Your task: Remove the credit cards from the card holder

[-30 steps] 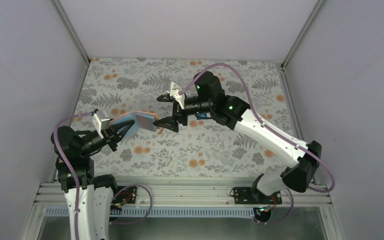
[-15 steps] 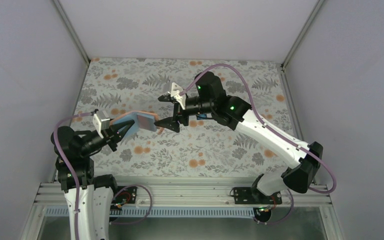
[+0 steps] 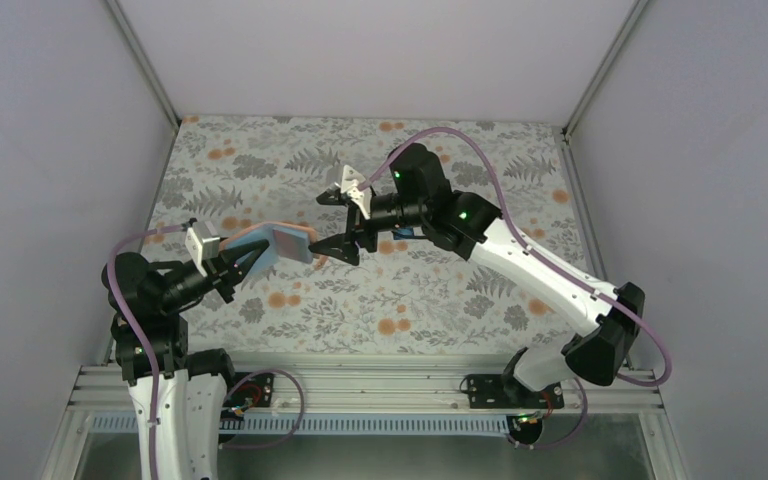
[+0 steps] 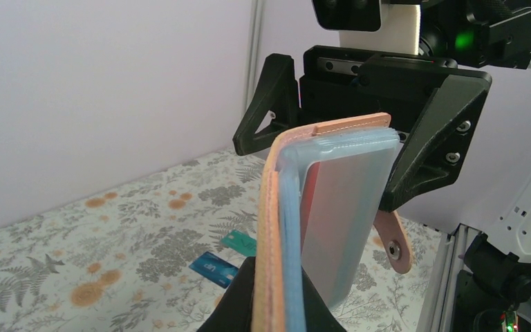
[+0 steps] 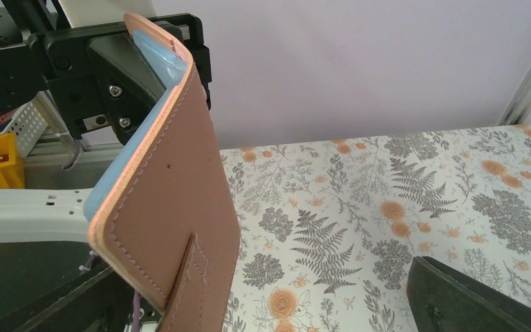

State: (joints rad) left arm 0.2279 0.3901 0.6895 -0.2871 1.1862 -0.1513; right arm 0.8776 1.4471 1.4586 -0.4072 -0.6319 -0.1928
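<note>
I clamp the card holder (image 3: pixel 287 242) in my left gripper (image 3: pixel 248 260); my right gripper (image 3: pixel 332 224), jaws spread, must next close on the red card (image 4: pixel 307 202).

— The top camera?
— High above the card holder (image 3: pixel 278 243), looking down, far off.
— The wrist cameras?
— Close against it from opposite sides (all three views share it).

Red card (image 4: pixel 305 207) mostly hidden inside card holder (image 4: pixel 269 228); blue card (image 4: pixel 213 268) print too small to read.
</note>
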